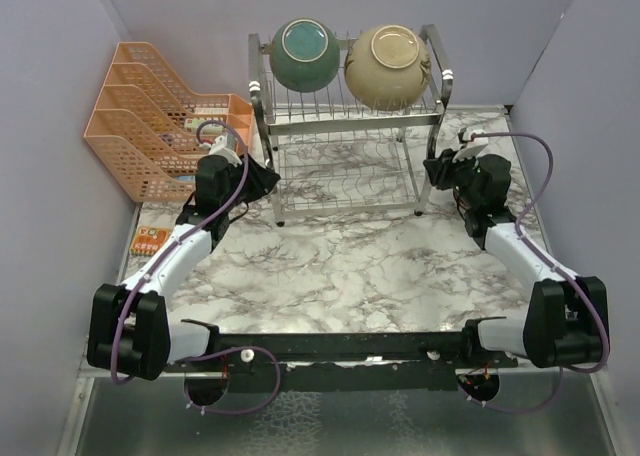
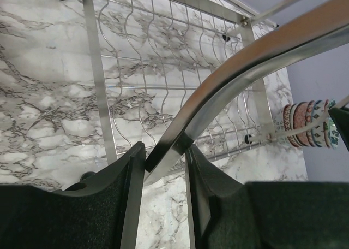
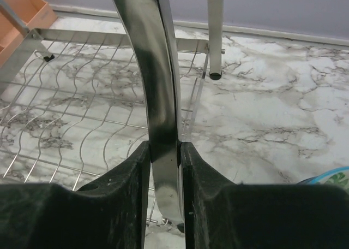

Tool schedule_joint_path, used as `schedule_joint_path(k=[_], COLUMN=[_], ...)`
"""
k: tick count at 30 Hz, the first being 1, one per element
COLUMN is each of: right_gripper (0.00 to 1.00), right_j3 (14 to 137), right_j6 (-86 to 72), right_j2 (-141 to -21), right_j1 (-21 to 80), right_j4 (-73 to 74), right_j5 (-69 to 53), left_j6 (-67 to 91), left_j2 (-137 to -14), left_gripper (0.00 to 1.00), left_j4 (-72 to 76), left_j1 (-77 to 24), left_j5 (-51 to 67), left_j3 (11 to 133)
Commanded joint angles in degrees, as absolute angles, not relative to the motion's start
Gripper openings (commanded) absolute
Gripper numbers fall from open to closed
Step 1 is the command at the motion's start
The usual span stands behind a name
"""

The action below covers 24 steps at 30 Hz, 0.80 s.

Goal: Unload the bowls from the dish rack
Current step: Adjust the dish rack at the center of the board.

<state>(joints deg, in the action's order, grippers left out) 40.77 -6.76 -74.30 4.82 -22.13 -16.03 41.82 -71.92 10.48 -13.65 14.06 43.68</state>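
The silver wire dish rack (image 1: 345,141) stands at the back middle of the marble table. A teal bowl (image 1: 304,54) and a cream bowl (image 1: 387,66) sit on edge on its upper tier. My left gripper (image 1: 268,181) is opening around the rack's left front leg (image 2: 218,96), its fingers (image 2: 133,167) on both sides of the tube. My right gripper (image 1: 437,168) is shut on the right front leg (image 3: 158,85). A stack of small patterned bowls (image 2: 308,123) shows on edge beyond the rack in the left wrist view. The lower tier (image 2: 163,74) holds nothing.
An orange mesh organizer (image 1: 150,116) stands at the back left, close to the left arm. A small orange item (image 1: 148,240) lies by the left wall. A blue-green patterned rim (image 3: 327,178) shows at the right wrist view's lower right. Walls close in on three sides.
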Motion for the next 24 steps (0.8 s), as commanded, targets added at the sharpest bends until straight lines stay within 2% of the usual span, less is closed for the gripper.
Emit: schedule_joint_path(k=[1,4,10,19,24], right_gripper=[0.18,0.22,0.48,0.61,0.71], right_j3=[39.6,40.0,40.4,41.4,41.2], right_j6=[-9.7,-9.0,-8.8,-8.5,-8.4], right_j2=[-69.3,-68.1,-64.0,-62.4,-61.3], right_j1=[10.1,10.1,10.1,10.1,10.1], right_j4=[-18.9,-17.1,-14.3,-12.8,-12.1], right_j5=[-30.0,-28.5,-25.6,-23.2,-23.8], left_j6=[45.3,45.0,43.8,43.5,43.1], left_j2=[-71.4,-70.6,-66.0,-59.4,-58.1], left_gripper=[0.34,0.34,0.41,0.52,0.65], left_j4=[12.7,12.7,10.6,8.1,6.7], left_j1=[-13.8,-13.8,-13.8,-13.8,-13.8], left_j5=[17.9,18.1,17.8,17.4,17.4], left_j3=[46.1,45.6,43.0,38.6,38.3])
